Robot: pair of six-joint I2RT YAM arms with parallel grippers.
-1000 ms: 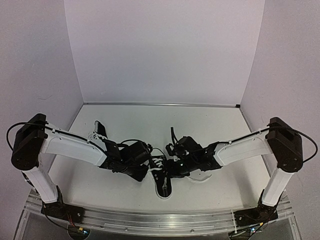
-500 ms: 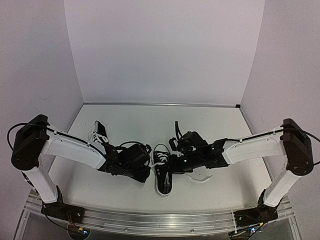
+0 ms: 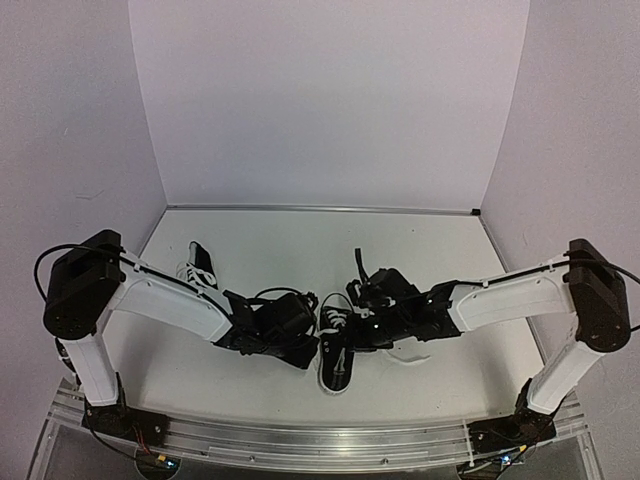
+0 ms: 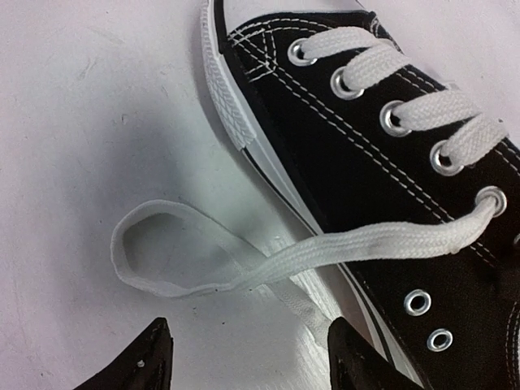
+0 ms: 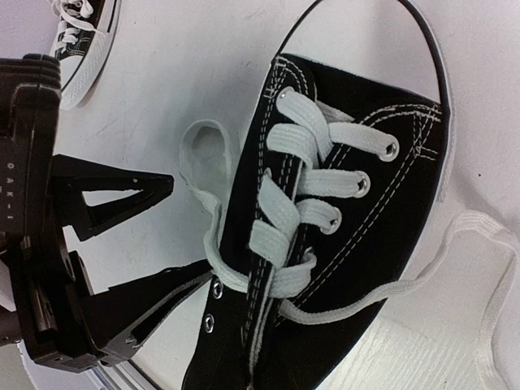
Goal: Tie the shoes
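Left pincer (image 4: 250, 341) wide apart, low over the tabletop (image 4: 73, 122), nothing in it; a loose lace loop (image 4: 154, 244) lies just ahead. Right pincer (image 3: 351, 321) closed tight beside the centre shoe (image 3: 336, 360); can't tell if it grips lace. Second shoe (image 3: 198, 266) back left, well apart.

Pale walls (image 3: 330, 100) are enclosing a white table (image 3: 300, 235) on three sides, a thin metal strip (image 3: 320, 208) is running along the back wall's foot, and an aluminium rail (image 3: 320, 440) is edging the near side under soft, even light.
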